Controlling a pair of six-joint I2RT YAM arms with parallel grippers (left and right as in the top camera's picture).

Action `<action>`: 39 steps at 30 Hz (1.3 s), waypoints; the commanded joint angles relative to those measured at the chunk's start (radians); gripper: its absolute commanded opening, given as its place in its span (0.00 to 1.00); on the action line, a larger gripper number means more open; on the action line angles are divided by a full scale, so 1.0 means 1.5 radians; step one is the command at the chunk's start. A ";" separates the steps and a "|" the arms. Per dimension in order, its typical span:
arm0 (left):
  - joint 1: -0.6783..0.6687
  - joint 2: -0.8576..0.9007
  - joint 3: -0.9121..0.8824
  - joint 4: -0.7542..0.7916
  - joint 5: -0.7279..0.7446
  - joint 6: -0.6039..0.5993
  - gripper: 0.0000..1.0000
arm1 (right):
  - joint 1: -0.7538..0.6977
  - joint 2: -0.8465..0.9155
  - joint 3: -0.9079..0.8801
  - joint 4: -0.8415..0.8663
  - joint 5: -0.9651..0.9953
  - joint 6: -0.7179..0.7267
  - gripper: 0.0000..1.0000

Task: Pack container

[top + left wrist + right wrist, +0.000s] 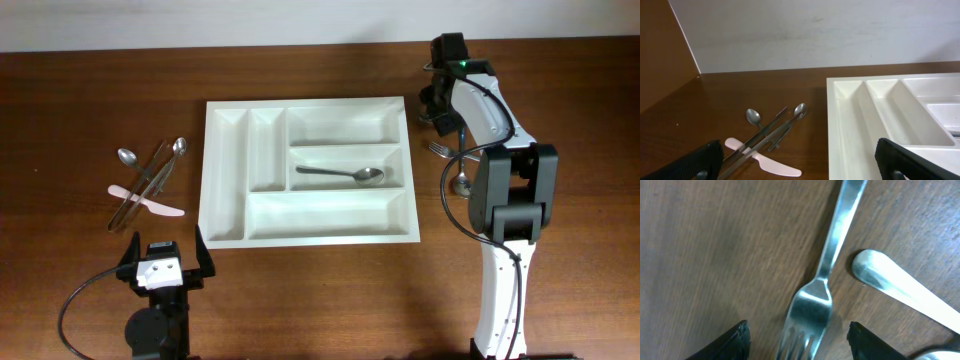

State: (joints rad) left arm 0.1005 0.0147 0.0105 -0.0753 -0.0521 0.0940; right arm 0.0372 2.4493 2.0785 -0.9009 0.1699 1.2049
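Note:
The white container (pixel 228 180) lies in the middle of the table, with one metal spoon (pixel 345 174) in a middle compartment. My right gripper (pixel 438 118) hangs low over the table right of the container. In the right wrist view its fingers (pixel 732 342) stand open on either side of a metal fork (pixel 812 300) lying flat, with gaps on both sides. A spoon handle (pixel 900 287) lies beside the fork. My left gripper (pixel 165 262) rests open and empty near the front left edge, and the container's left wall (pixel 840 125) shows just ahead of it.
A pile of cutlery lies left of the container: two metal spoons (pixel 754 117), crossed metal pieces (pixel 145 180) and a pink plastic knife (pixel 770 162). Another spoon (pixel 460 183) lies by the right arm. A white wall (pixel 815 30) borders the table's far edge.

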 commanded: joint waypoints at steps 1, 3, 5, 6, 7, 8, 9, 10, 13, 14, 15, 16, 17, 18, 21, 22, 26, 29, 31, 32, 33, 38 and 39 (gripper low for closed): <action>0.004 -0.006 -0.001 -0.003 0.007 0.006 0.99 | -0.017 0.008 0.001 -0.006 0.001 0.008 0.63; 0.004 -0.006 -0.001 -0.003 0.007 0.006 0.99 | -0.022 0.008 0.001 -0.006 0.002 0.008 0.63; 0.004 -0.006 -0.001 -0.003 0.007 0.006 0.99 | -0.027 0.008 0.001 -0.006 0.002 0.008 0.63; 0.004 -0.006 -0.001 -0.003 0.007 0.006 0.99 | -0.030 0.008 0.001 -0.005 0.002 0.008 0.63; 0.004 -0.006 -0.001 -0.003 0.008 0.006 0.99 | -0.033 0.008 0.001 -0.005 0.002 0.008 0.63; 0.004 -0.006 -0.001 -0.003 0.008 0.006 0.99 | -0.035 0.009 0.001 -0.005 0.001 0.008 0.63; 0.004 -0.006 -0.001 -0.003 0.008 0.006 0.99 | -0.036 0.010 0.001 -0.005 0.002 0.008 0.63; 0.004 -0.006 -0.001 -0.003 0.007 0.006 0.99 | -0.038 0.011 0.001 -0.005 0.001 0.008 0.63; 0.004 -0.006 -0.001 -0.003 0.008 0.006 0.99 | -0.039 0.020 0.001 -0.005 -0.004 0.005 0.62; 0.004 -0.006 -0.001 -0.003 0.007 0.006 0.99 | -0.039 0.025 0.001 -0.005 -0.004 0.005 0.62; 0.004 -0.006 -0.001 -0.003 0.008 0.006 0.99 | -0.038 0.027 0.001 -0.005 -0.007 0.005 0.62; 0.004 -0.006 -0.001 -0.003 0.007 0.006 0.99 | -0.038 0.030 0.001 -0.005 -0.013 0.005 0.62; 0.004 -0.006 -0.001 -0.003 0.007 0.006 0.99 | -0.038 0.034 0.001 -0.003 -0.020 0.005 0.62; 0.004 -0.006 -0.001 -0.003 0.008 0.006 0.99 | -0.038 0.037 0.001 0.000 -0.027 0.005 0.61; 0.004 -0.006 -0.001 -0.003 0.008 0.006 0.99 | -0.038 0.040 0.001 0.012 -0.036 0.005 0.60; 0.004 -0.006 -0.001 -0.003 0.007 0.006 0.99 | -0.038 0.040 0.001 0.019 -0.036 0.005 0.60; 0.004 -0.006 -0.001 -0.003 0.007 0.006 0.99 | -0.038 0.040 0.001 0.040 -0.039 0.003 0.58; 0.004 -0.006 -0.001 -0.003 0.007 0.006 0.99 | -0.038 0.040 0.001 0.040 -0.039 0.003 0.53; 0.004 -0.006 -0.001 -0.003 0.007 0.006 0.99 | -0.038 0.040 0.001 0.040 -0.039 0.003 0.50; 0.004 -0.006 -0.001 -0.003 0.007 0.006 0.99 | -0.038 0.040 0.001 0.040 -0.039 0.003 0.49; 0.004 -0.006 -0.001 -0.003 0.007 0.006 0.99 | -0.038 0.040 0.001 0.040 -0.039 0.003 0.49; 0.004 -0.006 -0.001 -0.003 0.007 0.006 0.99 | -0.038 0.040 0.001 0.037 -0.047 0.003 0.41; 0.004 -0.006 -0.001 -0.003 0.008 0.006 0.99 | -0.038 0.040 0.001 0.035 -0.047 0.003 0.40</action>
State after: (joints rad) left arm 0.1005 0.0147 0.0105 -0.0753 -0.0521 0.0940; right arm -0.0219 2.4710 2.0785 -0.8494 0.1291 1.2030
